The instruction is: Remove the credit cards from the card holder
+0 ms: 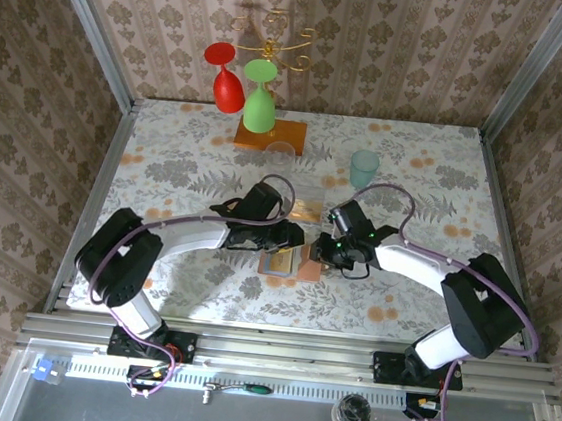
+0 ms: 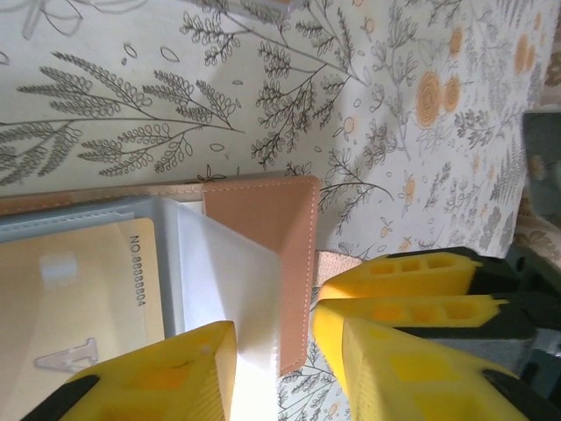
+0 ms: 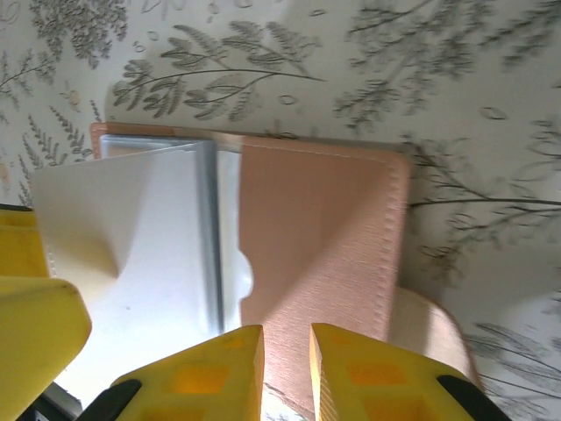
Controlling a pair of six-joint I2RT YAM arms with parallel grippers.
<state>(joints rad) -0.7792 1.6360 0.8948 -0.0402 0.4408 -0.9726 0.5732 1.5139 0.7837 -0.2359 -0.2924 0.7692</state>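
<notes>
Left hand [image 1: 296,242] and right hand [image 1: 324,257] crowd the card holder [image 1: 282,263]. Behind it stand a glass rack [image 1: 269,134], a clear glass [image 1: 282,153] and a cup [image 1: 364,167]; in front, open surface [image 1: 251,303].

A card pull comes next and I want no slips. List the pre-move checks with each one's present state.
1. Salmon-brown folding card holder opened, pockets exposed: ok.
2. Right claw clamping the holder's salmon cover: not ok; its jaws are parted and empty over it.
3. Tan-orange numbered card showing in its grey-blue pocket: ok.
4. Left claw lined up on that card: not ok; its parted jaws straddle the translucent white flap instead.
5. Bare floral tablecloth beside the holder for setting cards down: ok.
6. Cards in other pockets: cannot tell.
</notes>
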